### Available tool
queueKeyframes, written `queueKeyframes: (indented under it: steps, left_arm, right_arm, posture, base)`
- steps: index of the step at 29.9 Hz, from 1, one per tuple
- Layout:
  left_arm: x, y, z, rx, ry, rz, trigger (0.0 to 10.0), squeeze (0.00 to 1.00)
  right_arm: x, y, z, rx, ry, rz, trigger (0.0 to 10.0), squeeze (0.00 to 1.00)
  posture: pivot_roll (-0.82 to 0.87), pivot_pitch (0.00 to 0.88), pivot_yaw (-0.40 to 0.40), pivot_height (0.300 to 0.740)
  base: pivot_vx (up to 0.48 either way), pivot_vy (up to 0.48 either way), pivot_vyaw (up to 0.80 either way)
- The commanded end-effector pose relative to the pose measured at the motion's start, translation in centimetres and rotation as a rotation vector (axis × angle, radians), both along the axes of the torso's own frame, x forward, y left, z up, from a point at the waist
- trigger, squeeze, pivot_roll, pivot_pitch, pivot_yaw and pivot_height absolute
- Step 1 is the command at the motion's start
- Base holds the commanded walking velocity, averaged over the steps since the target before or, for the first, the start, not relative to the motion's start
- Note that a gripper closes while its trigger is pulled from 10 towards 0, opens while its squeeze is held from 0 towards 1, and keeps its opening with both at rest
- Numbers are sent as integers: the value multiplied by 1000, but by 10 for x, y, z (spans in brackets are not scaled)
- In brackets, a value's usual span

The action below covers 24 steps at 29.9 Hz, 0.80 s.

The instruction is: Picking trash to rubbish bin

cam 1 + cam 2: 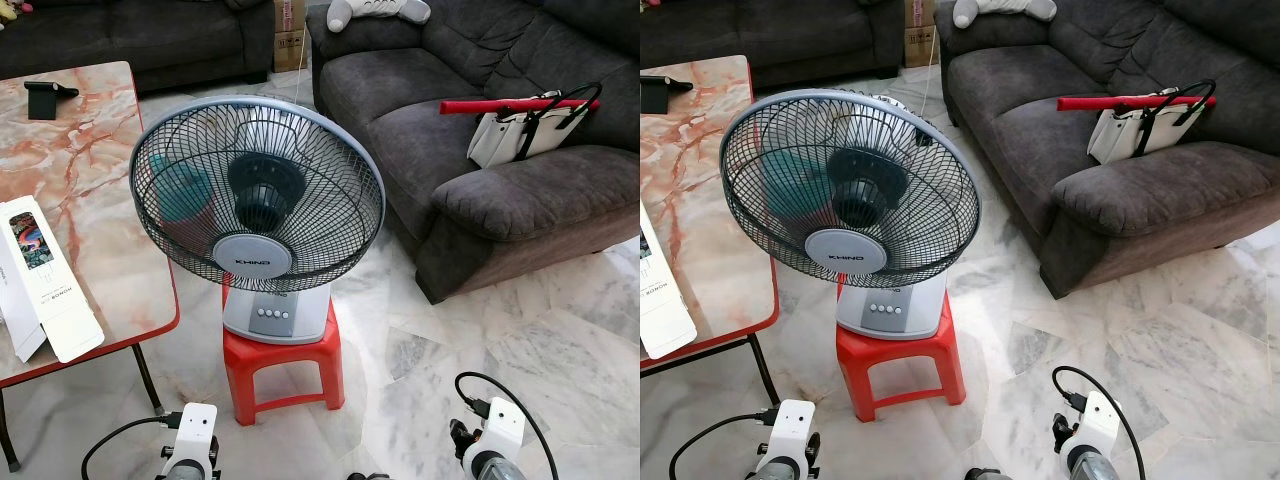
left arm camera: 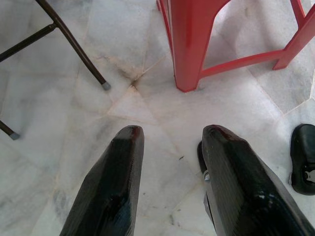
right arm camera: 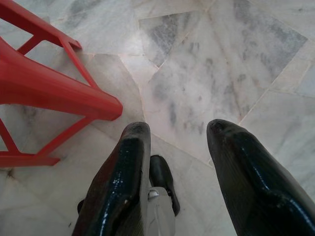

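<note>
Head views: a fan (image 1: 258, 205) stands on a red stool (image 1: 285, 365), likely raised there so it blows at seat height. To the robot's left is a marble-topped surface (image 1: 95, 215) carrying a white box (image 1: 45, 275) near its front edge and a small black object (image 1: 48, 98) at the far end. To the right, a dark grey sofa (image 1: 480, 130) holds a white bag (image 1: 525, 130) with a red stick (image 1: 510, 104) laid across it. Both arms hang low at the bottom of the frame — idle carry posture, my reading. No trash and no rubbish bin can be made out here; the box may be a candidate, but that is a guess.

Left wrist view: left claw (image 2: 170, 140) points down at the marble floor (image 2: 74, 88), fingers parted with a clear gap, holding nothing. A stool leg and a thin leg of the surface (image 2: 74, 46) lie ahead of it.

Right wrist view: right claw (image 3: 179, 132) is likewise spread and empty over the floor, the stool just beside it. The robot's black foot (image 3: 162, 179) shows below.

Judgement: the step in hand is searching — the task's thing is not locatable relative to either claw.
</note>
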<state>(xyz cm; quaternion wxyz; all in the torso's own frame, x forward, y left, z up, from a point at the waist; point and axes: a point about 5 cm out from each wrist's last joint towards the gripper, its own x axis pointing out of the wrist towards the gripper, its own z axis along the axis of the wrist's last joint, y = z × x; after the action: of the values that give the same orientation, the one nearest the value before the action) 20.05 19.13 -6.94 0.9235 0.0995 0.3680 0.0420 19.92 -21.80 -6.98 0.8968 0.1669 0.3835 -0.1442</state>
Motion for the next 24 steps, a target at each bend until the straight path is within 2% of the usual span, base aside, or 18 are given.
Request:
queueKeyframes:
  steps: [1, 5, 8, 18, 24]
  left_arm:
    - [11, -6, 1, -107, 92, -89, 10000, 0]
    - [11, -7, 1, -108, 91, -89, 10000, 0]
    - [9, -15, -1, -114, 98, -106, 10000, 0]
    - [8, -14, -1, -123, 105, -106, 10000, 0]
    - [9, -17, -1, -125, 106, -113, 10000, 0]
  right_arm:
    - [-32, -17, -10, -61, 31, -109, 10000, 0]
    - [-33, -16, -11, -66, 39, -106, 10000, 0]
    - [-29, -14, -9, -56, 24, -68, 10000, 0]
    - [-31, -14, -10, -56, 29, -59, 10000, 0]
    - [-30, -16, -9, -65, 31, -51, 10000, 0]
  posture:
    - [-194, 63, 80, 740]
    - [-195, 66, 80, 740]
    - [-205, 63, 73, 740]
    - [-203, 47, 67, 740]
    - [-204, 67, 50, 740]
  base:
    - [0, 0, 0]
    - [0, 0, 0]
    - [0, 0, 0]
    - [0, 0, 0]
    - [0, 0, 0]
